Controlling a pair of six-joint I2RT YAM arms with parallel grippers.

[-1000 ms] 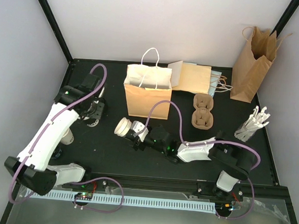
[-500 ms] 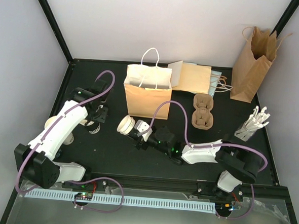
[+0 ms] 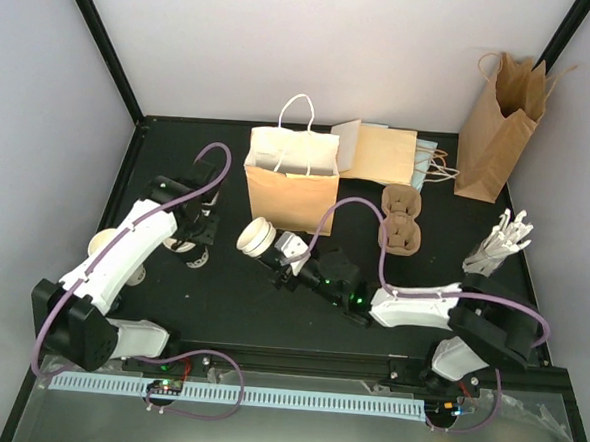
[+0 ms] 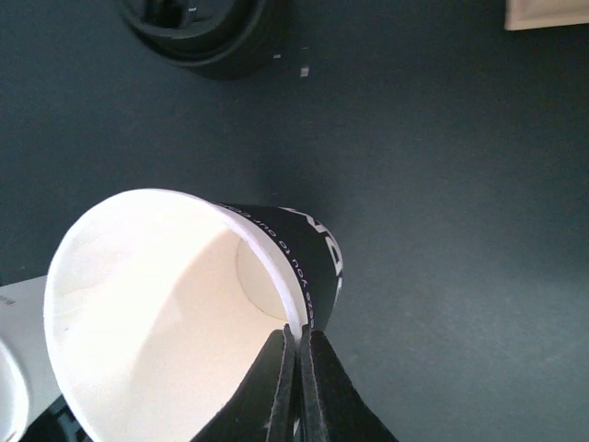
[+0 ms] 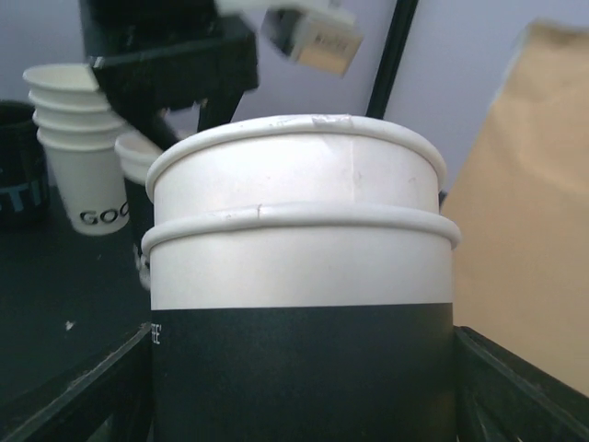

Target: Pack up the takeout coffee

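2 nested cups tipped sideways, another cup lidless.

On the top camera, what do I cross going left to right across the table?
Stack of paper cups → left end effector pinching a cup → open white-handled bag → cup carrier → tall kraft bag. Skipped for overlap: nested cups in the right end effector, flat bags, white utensils.
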